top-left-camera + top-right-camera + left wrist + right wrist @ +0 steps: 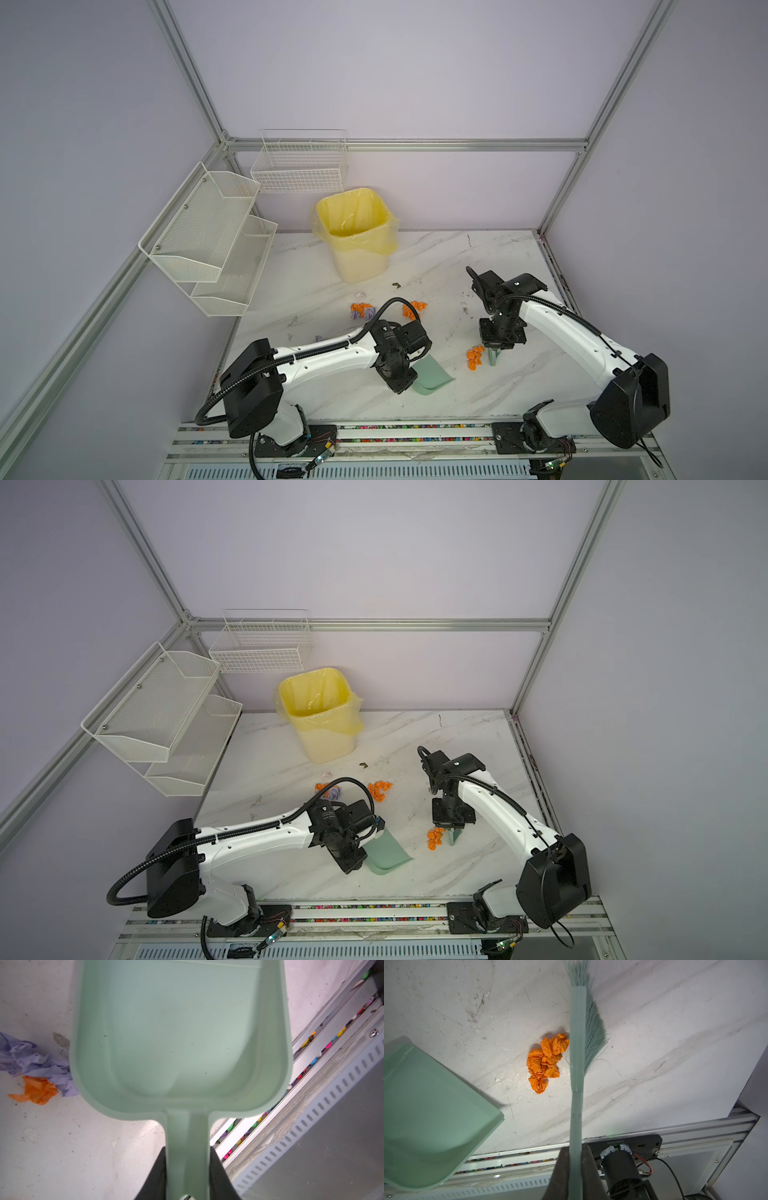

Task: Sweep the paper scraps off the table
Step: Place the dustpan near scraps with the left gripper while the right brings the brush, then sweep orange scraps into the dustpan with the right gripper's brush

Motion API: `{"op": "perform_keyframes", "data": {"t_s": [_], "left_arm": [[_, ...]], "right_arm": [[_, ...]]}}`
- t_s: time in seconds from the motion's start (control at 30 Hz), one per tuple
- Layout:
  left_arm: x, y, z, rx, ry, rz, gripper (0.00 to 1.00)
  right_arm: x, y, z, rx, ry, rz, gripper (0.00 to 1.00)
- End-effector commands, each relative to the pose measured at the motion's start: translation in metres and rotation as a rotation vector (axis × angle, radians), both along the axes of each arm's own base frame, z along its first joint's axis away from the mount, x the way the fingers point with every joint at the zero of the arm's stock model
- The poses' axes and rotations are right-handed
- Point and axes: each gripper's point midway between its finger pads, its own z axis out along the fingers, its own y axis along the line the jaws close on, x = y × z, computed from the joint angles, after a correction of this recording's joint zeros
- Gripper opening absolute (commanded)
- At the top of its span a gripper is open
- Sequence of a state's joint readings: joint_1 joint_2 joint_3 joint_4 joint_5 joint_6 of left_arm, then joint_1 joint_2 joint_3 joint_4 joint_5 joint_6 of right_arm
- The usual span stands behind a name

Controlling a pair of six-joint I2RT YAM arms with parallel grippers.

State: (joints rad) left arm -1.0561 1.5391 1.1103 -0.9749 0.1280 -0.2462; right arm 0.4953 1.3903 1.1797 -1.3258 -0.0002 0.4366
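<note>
Brush [493,356] in a top view stands just beside an orange pile of paper scraps [475,358], in the front half of the table [457,257] — push low toward the dustpan [432,376], lip kept flat. Left wrist view: left gripper [188,1167] pinches the dustpan handle. Right wrist view: right gripper [575,1167] squeezes the brush handle — right arm's wrist aimed down at the table.

Mint dustpan [434,374] front centre; brush [493,357] to its right; yellow-lined bin [361,249] at back; mesh shelf [203,232], wire basket [299,170] left.

Crumpled orange and lavender paper scraps [475,358] lie in loose clusters across the middle of the white, grey-veined table [457,257].
</note>
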Motion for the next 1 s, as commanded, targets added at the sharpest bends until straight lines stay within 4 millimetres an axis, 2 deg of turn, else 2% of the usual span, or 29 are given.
{"op": "perform_keyframes", "data": {"t_s": [0.0,0.47,0.73,0.97], "left_arm": [[0.010,-0.028,0.029,-0.095,-0.025,-0.017,0.08],[0.011,-0.045,0.019,-0.081,-0.003,-0.024,0.08],[0.008,-0.051,0.007,-0.049,0.008,-0.024,0.08],[0.010,-0.052,-0.008,-0.024,0.012,-0.018,0.08]], "right_arm": [[-0.023,0.006,-0.005,0.038,0.092,0.010,0.00],[-0.019,0.032,0.007,0.121,0.079,0.079,0.00],[-0.023,0.069,0.012,0.258,0.083,0.120,0.00],[-0.030,0.104,0.025,0.376,0.066,0.157,0.00]]}}
